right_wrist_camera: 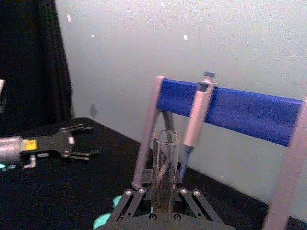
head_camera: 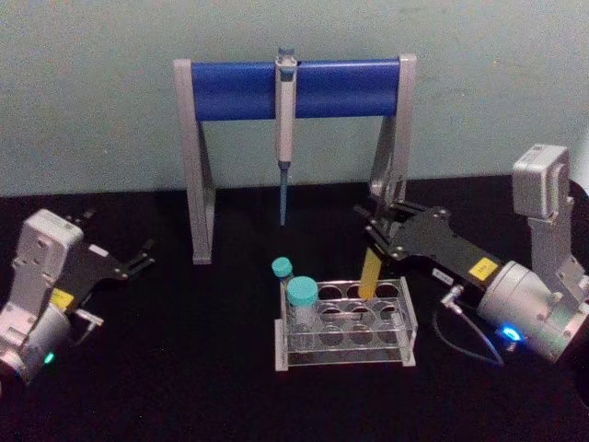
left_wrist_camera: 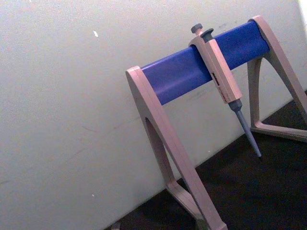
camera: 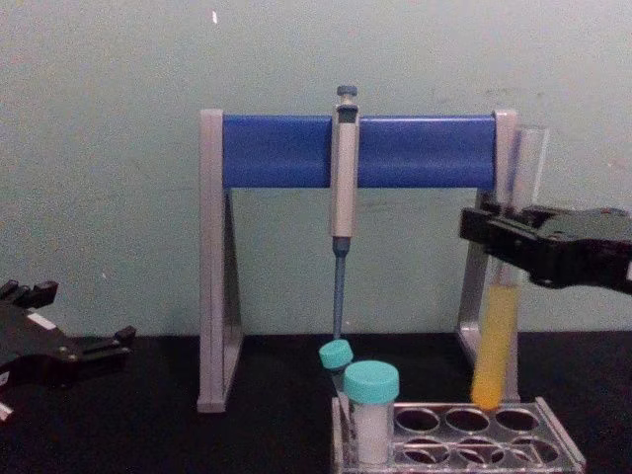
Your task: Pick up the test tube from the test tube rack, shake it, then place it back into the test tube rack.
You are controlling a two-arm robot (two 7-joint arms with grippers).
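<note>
Black tabletop (head_camera: 184,387); right gripper (camera: 502,235), jaws tight around glass test tube (camera: 496,336) above clear test tube rack (head_camera: 345,357); left gripper (head_camera: 143,258), jaws apart.

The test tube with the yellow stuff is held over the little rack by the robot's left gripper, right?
Not quite. It is the right gripper that holds the test tube over the test tube rack, as the chest view shows. The left gripper rests open, off to the left side.
</note>
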